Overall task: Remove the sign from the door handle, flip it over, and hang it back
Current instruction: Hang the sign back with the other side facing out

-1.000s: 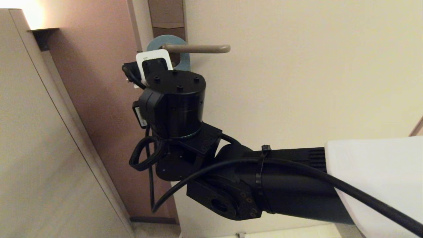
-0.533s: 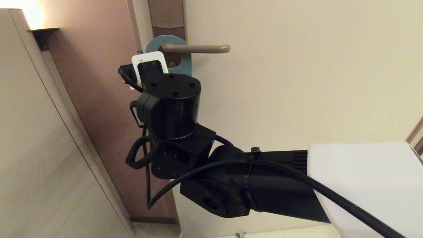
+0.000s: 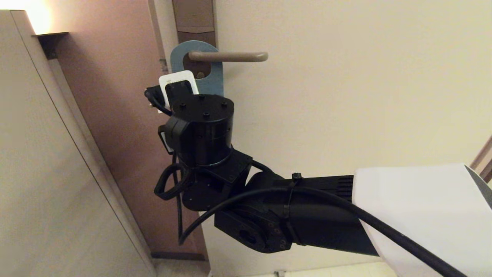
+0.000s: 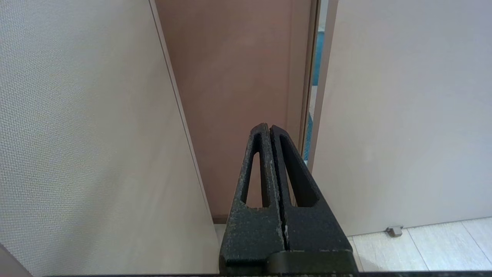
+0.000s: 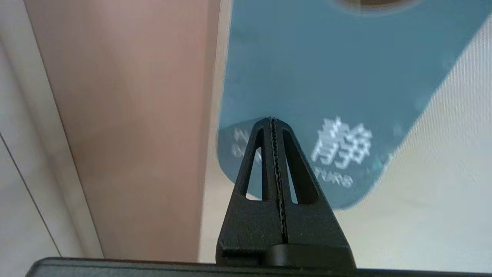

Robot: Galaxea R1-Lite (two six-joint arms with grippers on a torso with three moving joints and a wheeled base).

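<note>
The sign hangs by its oval hole on the door handle, blue face outward. My right arm's wrist is raised just below it and hides the card's lower half and the fingers in the head view. In the right wrist view the blue sign with white lettering fills the upper part, tilted. My right gripper is shut with nothing between its fingers, its tip at the sign's lower rounded end; whether it touches, I cannot tell. My left gripper is shut, parked low and pointing at the door's bottom.
A tall brown lock plate carries the handle on the beige door. The brown door frame and a beige wall panel stand to the left. A small door stop sits on the tiled floor.
My right wrist came down a little. More of the blue sign now shows above it, hanging on the handle.
</note>
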